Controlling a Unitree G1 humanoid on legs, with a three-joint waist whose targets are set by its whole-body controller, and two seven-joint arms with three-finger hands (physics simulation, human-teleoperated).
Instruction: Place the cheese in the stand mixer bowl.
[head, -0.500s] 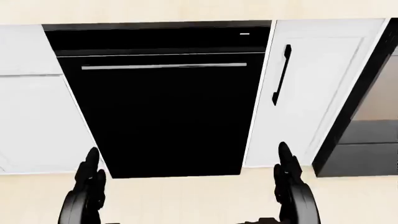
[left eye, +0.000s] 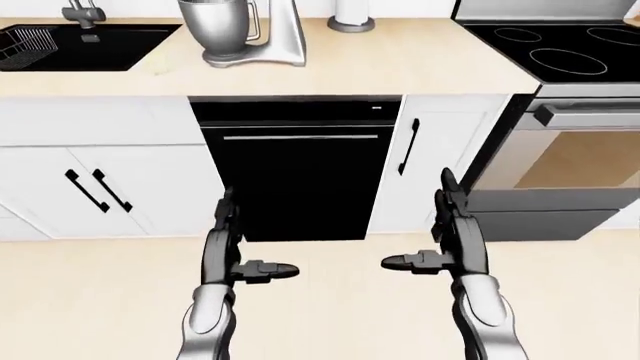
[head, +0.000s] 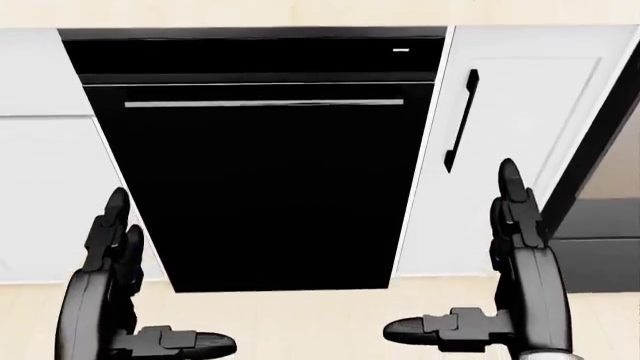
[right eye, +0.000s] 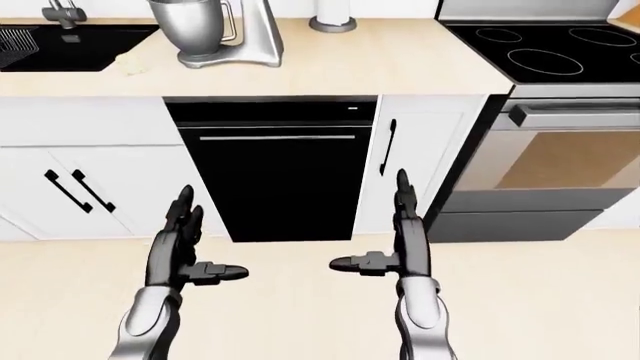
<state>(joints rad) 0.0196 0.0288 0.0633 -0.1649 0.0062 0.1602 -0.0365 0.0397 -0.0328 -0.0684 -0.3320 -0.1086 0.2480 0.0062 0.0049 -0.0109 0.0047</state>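
Pale, cream-coloured cheese (right eye: 128, 64), a small wedge as far as the render let me tell, lay on the beige table (right eye: 400, 67) well above and to the left of the left robot hand (right eye: 178, 247) in the right-eye view, just left of the base of the silver stand mixer with its steel bowl (right eye: 200, 34). Neither thing had been reached: both sat far beyond the fingertips, so the task seemed barely begun, with the approach to the table yet to be made.

That would explain the arms' pose. Both black robot hands were held low, over the light floor (left eye: 560, 300), palms facing each other and thumbs pointing inward, a neutral ready carriage and not a reach. The left robot hand had its fingers apart and straight, holding nothing; the right robot hand (right eye: 400, 240) was likewise spread and empty, fingers pointing up toward the cabinets.

Between and above the two hands stood the black glossy dishwasher door (head: 260, 187), with a white cabinet door with a black bar handle (head: 500, 150) above the right hand. Further right was the steel oven under a black cooktop (left eye: 570, 52); far left of the mixer, a dark sink (left eye: 80, 45).
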